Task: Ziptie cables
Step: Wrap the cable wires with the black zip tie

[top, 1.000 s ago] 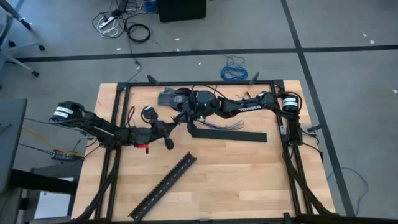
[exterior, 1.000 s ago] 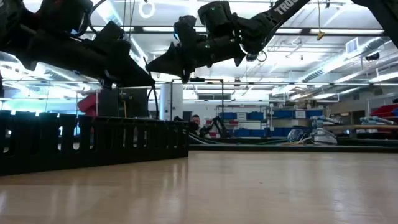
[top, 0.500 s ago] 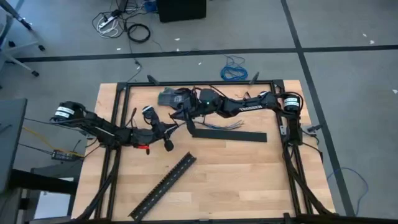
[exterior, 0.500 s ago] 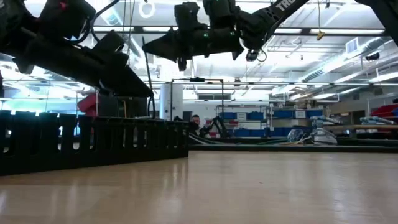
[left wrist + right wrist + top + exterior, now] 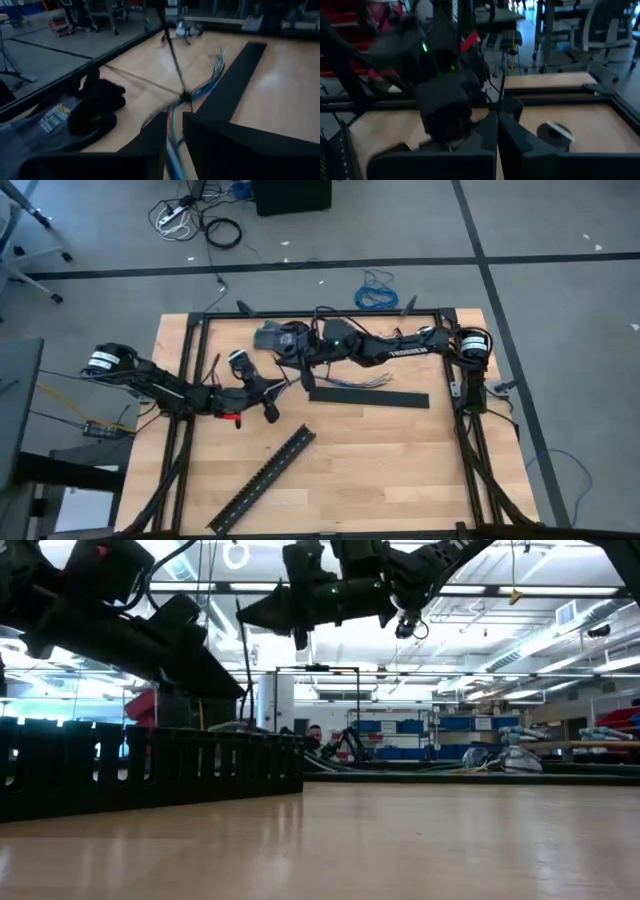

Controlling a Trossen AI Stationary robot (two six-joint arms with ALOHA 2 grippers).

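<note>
Right gripper [image 5: 300,365] has risen a little since earlier, jaws clenched on a zip tie; left gripper [image 5: 283,384] stays put, jaws grasping the cables [image 5: 355,382] beside the strip [image 5: 368,397].

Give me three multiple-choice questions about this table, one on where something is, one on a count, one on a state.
1. Where do the cables lie?
A. beside the flat black strip
B. on the floor
C. inside the toothed strip

2. How many long black strips lie on the table?
A. one
B. two
C. four

3. What is the left gripper doing?
A. resting open
B. shut on the cables
C. holding a strip

Answers: 1 A, the high view shows them along its far edge. 2 B, one flat, one toothed. 3 B, the left wrist view shows wires pinched between its fingers.
</note>
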